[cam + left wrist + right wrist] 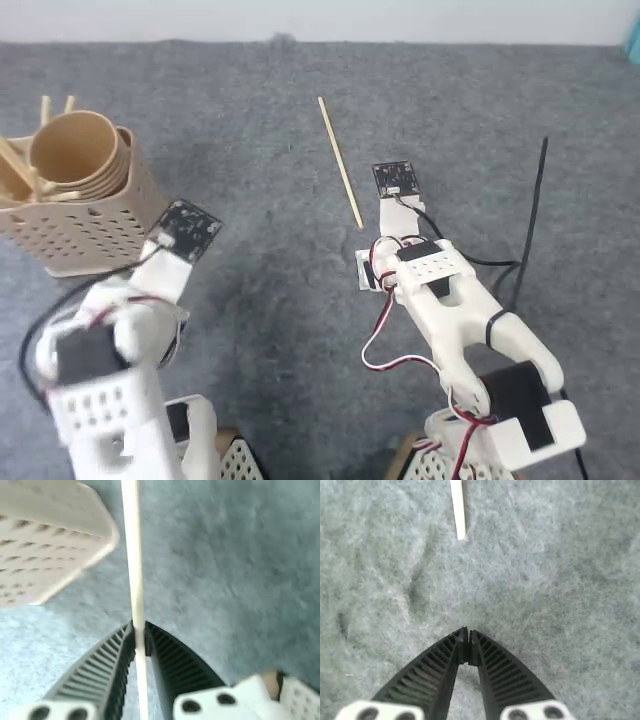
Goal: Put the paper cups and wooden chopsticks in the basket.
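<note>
My left end effector (139,630) is clamped shut on a wooden chopstick (132,555). It grips the stick partway along, so the free length runs out past the tips, just beside a corner of the basket (45,545). I judge this hold is meant to let me tip the stick in over the rim. My right end effector (468,640) is closed with nothing between its tips, low over the grey worktop (560,580). The near end of the loose chopstick (458,510) lies a little ahead of it, likely my next pick. I read both grips from the wrist views. The high view gives the layout: the basket is at the upper left of the frame, with stacked paper cups (75,150) and other chopsticks (20,165) standing inside, and the loose chopstick lies whole at upper centre
</note>
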